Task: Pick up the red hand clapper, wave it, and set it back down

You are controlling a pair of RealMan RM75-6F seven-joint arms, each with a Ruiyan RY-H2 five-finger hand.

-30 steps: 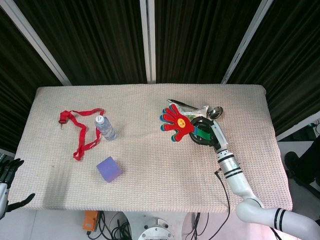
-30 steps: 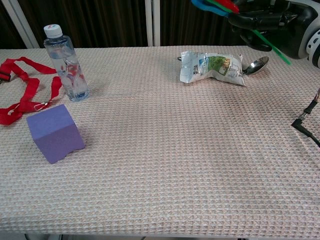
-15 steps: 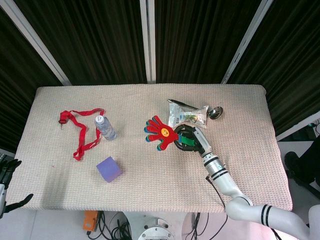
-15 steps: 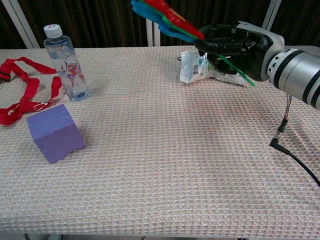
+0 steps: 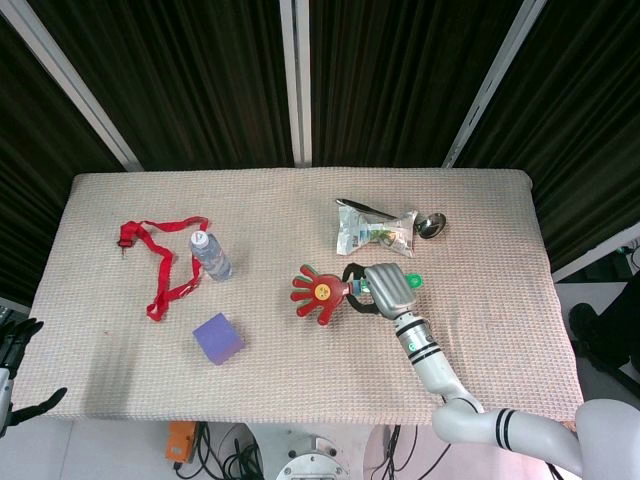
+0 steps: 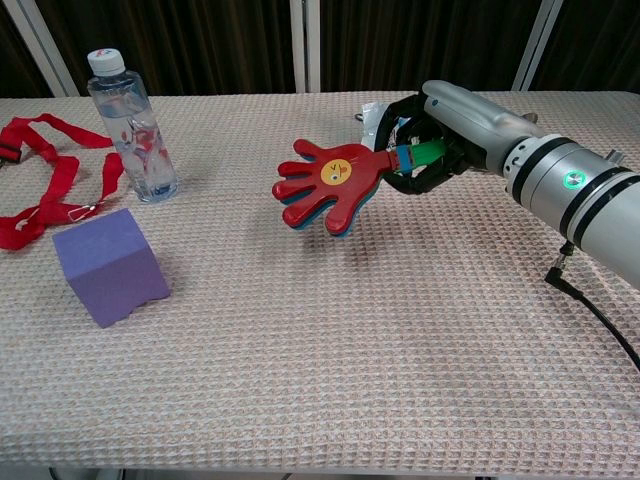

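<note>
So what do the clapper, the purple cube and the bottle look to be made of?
Red hand clapper: glossy hard plastic, judging by its sheen and flat moulded layers. Purple cube: matte, probably foam, with no shine and soft-looking edges. Bottle: clear plastic, see-through, with a white cap.

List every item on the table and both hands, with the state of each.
red hand clapper: held by its handle, palm low over the cloth
right hand: grips the clapper handle
left hand: idle off the table's corner, holding nothing
water bottle: upright, capped
purple cube: tilted
snack packet: lying flat
red lanyard: sprawled
spoon: lying flat
</note>
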